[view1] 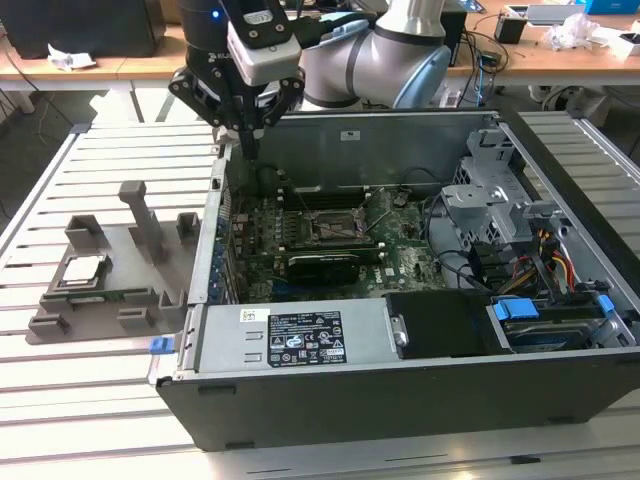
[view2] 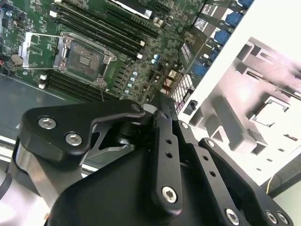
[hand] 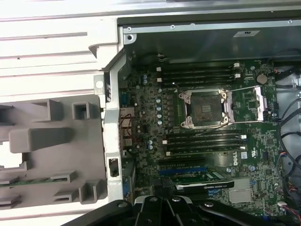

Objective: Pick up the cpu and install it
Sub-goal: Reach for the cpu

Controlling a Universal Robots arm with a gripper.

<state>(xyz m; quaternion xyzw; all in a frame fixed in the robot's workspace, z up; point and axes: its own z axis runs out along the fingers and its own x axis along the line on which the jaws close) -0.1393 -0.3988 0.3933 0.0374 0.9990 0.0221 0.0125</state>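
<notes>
The cpu (view1: 83,270), a flat silver square, lies in a recess of the grey holder (view1: 60,320) on the slatted table, at the exterior view's left of the open computer case. My gripper (view1: 248,148) hangs above the case's left wall, well above and to the right of the cpu, shut with nothing between its fingers. Inside the case the open motherboard socket (view1: 330,225) shows its bare contact field in both wrist views (view2: 84,59) (hand: 205,108). In the second wrist view the cpu (view2: 270,110) is a pale square beyond the case wall, past the black gripper (view2: 159,101).
A green memory stick (view1: 110,295) lies along the holder's front. The case (view1: 300,400) holds a graphics card (view1: 325,265), drive cages (view1: 490,190) and cable bundles (view1: 540,255) on the right. Upright grey posts (view1: 145,220) rise from the holder. Desks stand behind.
</notes>
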